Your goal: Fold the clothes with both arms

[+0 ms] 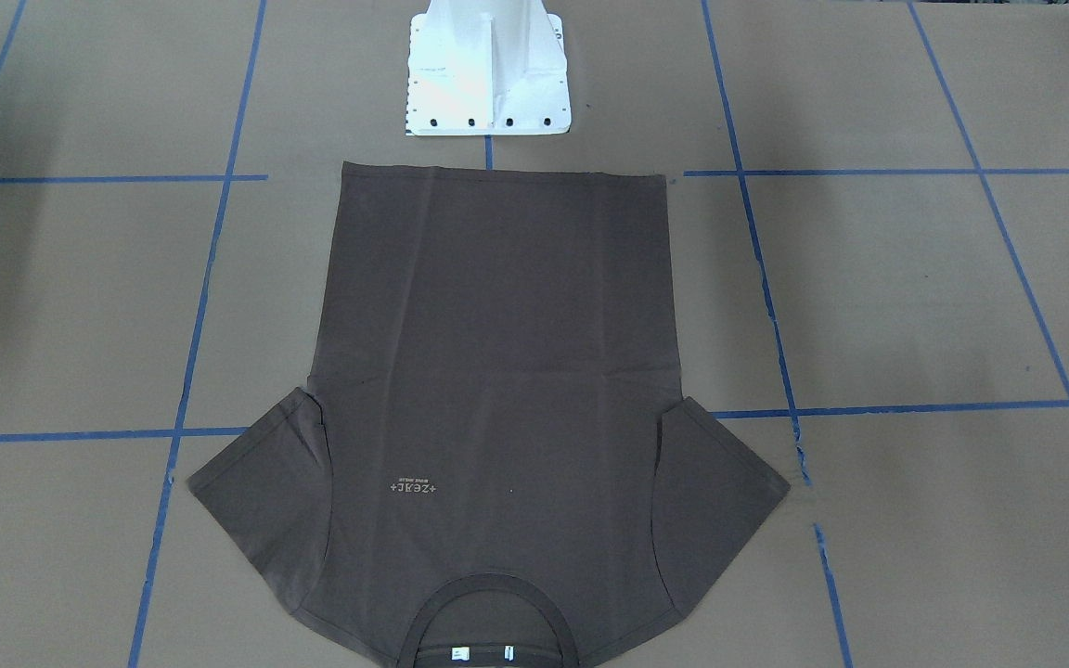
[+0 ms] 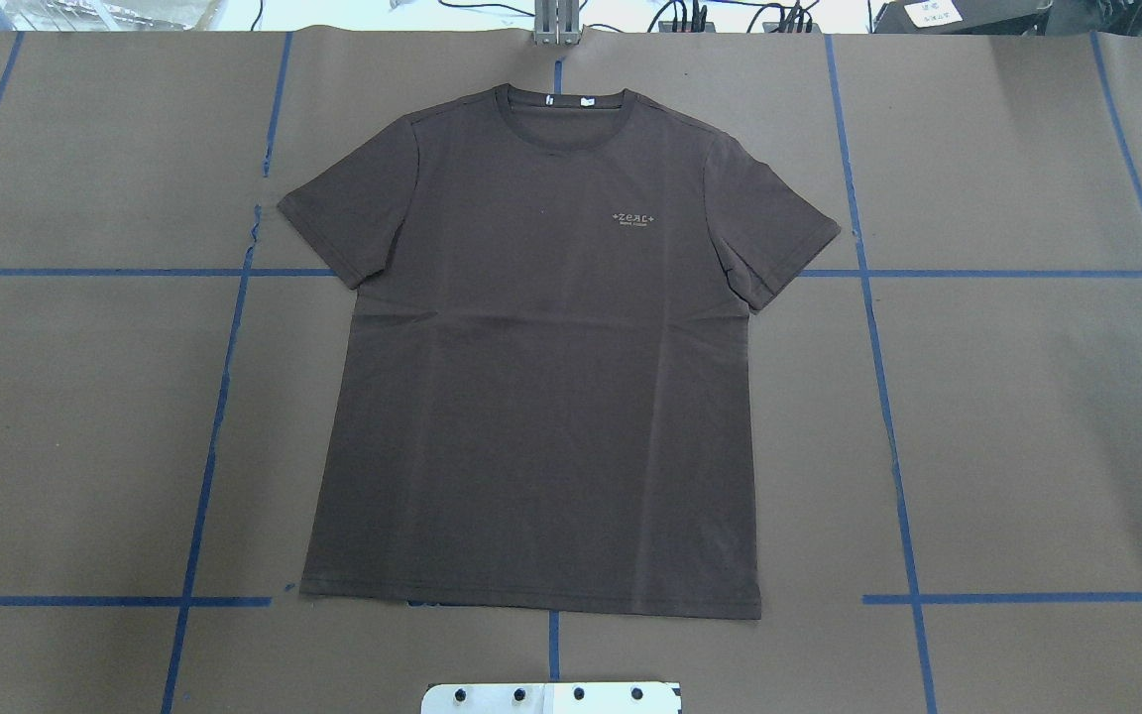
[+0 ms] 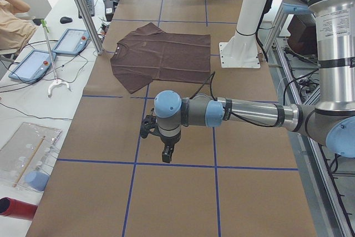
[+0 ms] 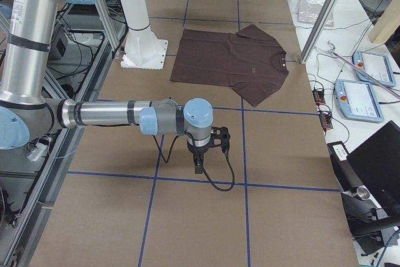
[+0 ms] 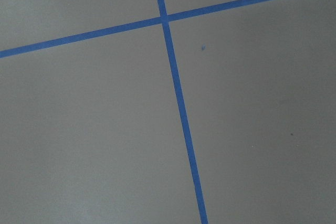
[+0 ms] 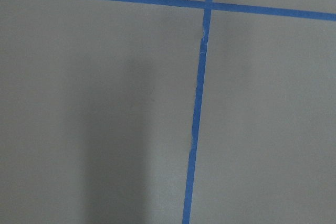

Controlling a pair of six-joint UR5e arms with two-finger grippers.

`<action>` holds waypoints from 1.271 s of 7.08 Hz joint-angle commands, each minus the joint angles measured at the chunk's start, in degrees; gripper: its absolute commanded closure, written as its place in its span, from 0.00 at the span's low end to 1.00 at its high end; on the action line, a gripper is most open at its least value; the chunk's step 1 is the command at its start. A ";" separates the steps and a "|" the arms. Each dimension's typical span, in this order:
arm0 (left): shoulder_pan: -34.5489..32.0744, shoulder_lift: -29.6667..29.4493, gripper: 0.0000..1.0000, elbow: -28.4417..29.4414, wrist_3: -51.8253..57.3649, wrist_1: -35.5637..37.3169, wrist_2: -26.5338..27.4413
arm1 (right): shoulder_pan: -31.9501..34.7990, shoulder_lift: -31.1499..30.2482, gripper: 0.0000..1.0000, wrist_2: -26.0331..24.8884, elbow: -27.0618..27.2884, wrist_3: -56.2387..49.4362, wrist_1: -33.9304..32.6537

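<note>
The flat dark brown short-sleeved T-shirt [image 2: 531, 397] lies well apart from the black left gripper [image 3: 166, 155] and right gripper [image 4: 197, 167]. I cannot tell how their jaws stand. Mismatched pinches on the thin cloth would likely skew the fold.

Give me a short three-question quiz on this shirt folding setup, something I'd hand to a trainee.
1. True or false: the T-shirt is already folded in half.
2. Relative to the white base, the collar points: A toward it, B away from it, C sideways.
3. Does the left gripper or the right gripper touch the T-shirt?
Key: 1 false, it lies spread flat; 2 B; 3 neither, both are well clear of it.
</note>
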 commanded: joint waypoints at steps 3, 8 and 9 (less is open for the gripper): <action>0.26 -0.76 0.00 -0.68 -0.14 -0.34 0.48 | -0.18 0.57 0.00 0.38 2.05 0.70 0.01; 0.35 -6.44 0.00 4.56 -0.22 -30.16 0.93 | -0.18 11.28 0.00 1.17 -2.14 0.97 14.85; 0.27 -8.30 0.00 9.04 -0.22 -35.18 0.32 | -0.18 11.21 0.00 1.35 -3.21 1.06 18.69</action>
